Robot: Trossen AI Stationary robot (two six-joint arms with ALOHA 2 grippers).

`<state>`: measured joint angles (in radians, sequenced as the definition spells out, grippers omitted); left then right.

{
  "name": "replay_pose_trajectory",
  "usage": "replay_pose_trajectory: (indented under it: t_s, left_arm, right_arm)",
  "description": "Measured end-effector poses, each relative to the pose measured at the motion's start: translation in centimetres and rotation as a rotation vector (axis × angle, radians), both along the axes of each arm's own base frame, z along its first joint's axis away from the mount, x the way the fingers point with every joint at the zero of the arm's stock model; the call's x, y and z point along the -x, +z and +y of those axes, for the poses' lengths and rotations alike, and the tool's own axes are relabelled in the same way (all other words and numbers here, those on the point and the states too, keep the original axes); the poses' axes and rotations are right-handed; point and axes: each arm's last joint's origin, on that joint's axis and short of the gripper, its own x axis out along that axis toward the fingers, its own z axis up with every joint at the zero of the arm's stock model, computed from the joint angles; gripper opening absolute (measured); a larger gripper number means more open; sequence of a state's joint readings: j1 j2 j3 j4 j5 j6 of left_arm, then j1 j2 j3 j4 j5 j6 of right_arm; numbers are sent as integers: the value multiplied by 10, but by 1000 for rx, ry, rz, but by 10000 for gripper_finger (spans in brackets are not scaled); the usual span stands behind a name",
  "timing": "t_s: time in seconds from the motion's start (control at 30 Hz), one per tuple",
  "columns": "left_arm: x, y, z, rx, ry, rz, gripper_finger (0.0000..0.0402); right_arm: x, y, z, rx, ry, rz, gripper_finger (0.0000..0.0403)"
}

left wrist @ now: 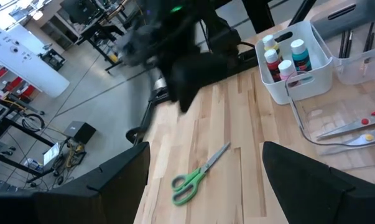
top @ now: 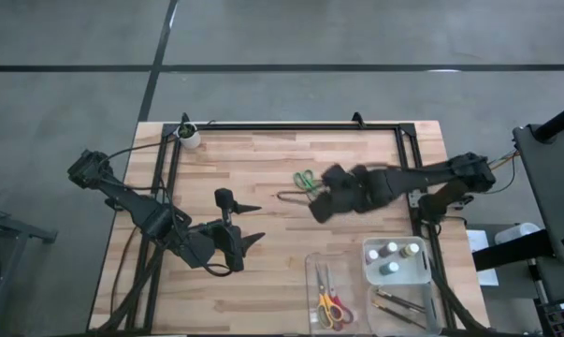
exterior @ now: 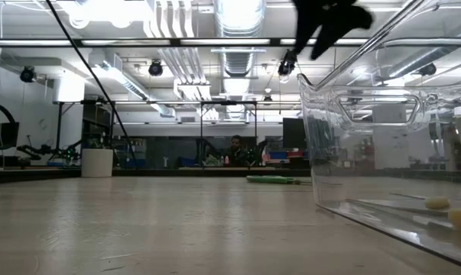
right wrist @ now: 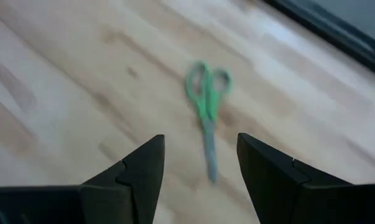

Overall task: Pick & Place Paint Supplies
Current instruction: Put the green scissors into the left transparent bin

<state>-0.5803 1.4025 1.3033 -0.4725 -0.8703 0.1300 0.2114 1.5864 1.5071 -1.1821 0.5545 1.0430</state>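
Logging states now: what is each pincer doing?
Left pincer: open, empty.
Right pincer: open, empty, above the green scissors.

1. Lone scissors (top: pixel 305 180) lie mid-tabletop (top: pixel 263 281), toward the far edge.
2. Compartment tray (top: pixel 311 267) sits at the near right corner, holding bottles (top: pixel 392 255), two scissors (top: pixel 330 307) and brushes (top: pixel 398 304).
3. Cup (top: pixel 189 137) stands at the far left corner.

Honestly can't make out a single readable word, number or logo anywhere here. The paint bottles (left wrist: pixel 285 53) in the white bin (left wrist: pixel 311 74) have labels, but they're way too small to read. Same with the stuff in the room beyond the bench (exterior: pixel 138 221), nothing legible there.
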Motion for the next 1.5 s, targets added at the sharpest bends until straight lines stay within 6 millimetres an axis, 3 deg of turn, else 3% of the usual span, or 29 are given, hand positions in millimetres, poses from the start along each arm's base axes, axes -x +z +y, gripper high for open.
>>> replay_pose_trajectory:
  t_s: [0.23,0.5,0.77,1.03,1.5]
  left_arm:
    - [0,0,0,0,0,0,314]
    - [0,0,0,3,1,-1,314]
    - [0,0,0,3,1,-1,314]
    - [0,0,0,2,1,-1,314]
    - [0,0,0,-1,0,0,314]
  right_arm:
    - [-29,-19,-46,67,56,-145,199]
    - [-25,-62,-87,29,-25,-111,199]
    - [-19,-94,-121,-55,-79,-189,199]
    - [-13,-120,-123,-41,-90,-252,199]
    - [-5,-144,-110,-72,-104,-267,199]
